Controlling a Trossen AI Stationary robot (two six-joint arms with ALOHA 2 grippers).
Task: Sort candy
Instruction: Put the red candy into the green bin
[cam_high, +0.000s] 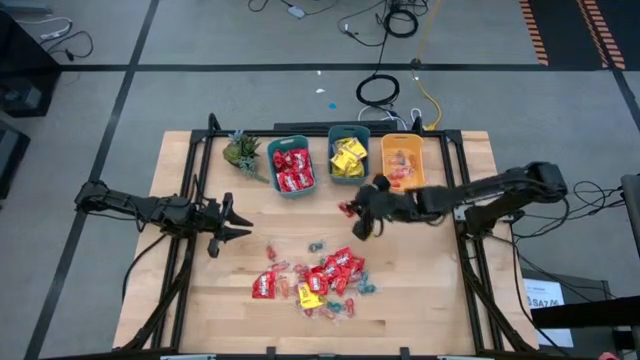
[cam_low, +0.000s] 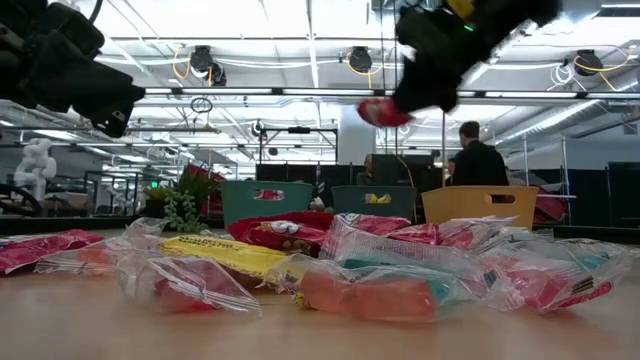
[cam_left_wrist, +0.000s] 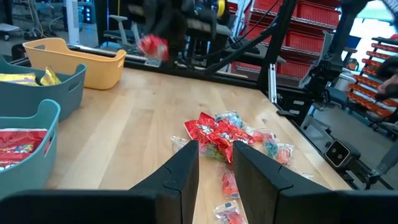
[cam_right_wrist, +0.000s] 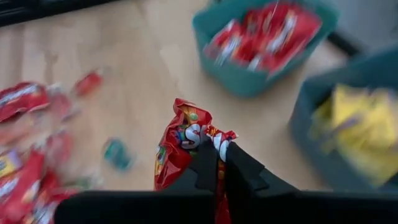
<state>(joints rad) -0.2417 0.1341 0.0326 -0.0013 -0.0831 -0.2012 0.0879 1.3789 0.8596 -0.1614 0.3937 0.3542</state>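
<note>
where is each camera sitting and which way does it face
high: overhead, straight down on table, both arms.
low: table height, across the candy pile into the room; arms overhead.
left wrist: past the open left hand at the pile.
right wrist: down past the right hand gripping a red packet.
All show that packet.

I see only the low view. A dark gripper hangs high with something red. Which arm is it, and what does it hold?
Observer: It is the right gripper, shut on a red candy packet.
Operator: Where is it over the table?
Observer: Between the candy pile and the bins, nearest the teal bin of yellow packets.
Operator: Where do the red ones go?
Observer: The teal bin of red packets stands beside the small green plant.
Operator: And the left gripper?
Observer: The left gripper is open, left of the pile.
</note>
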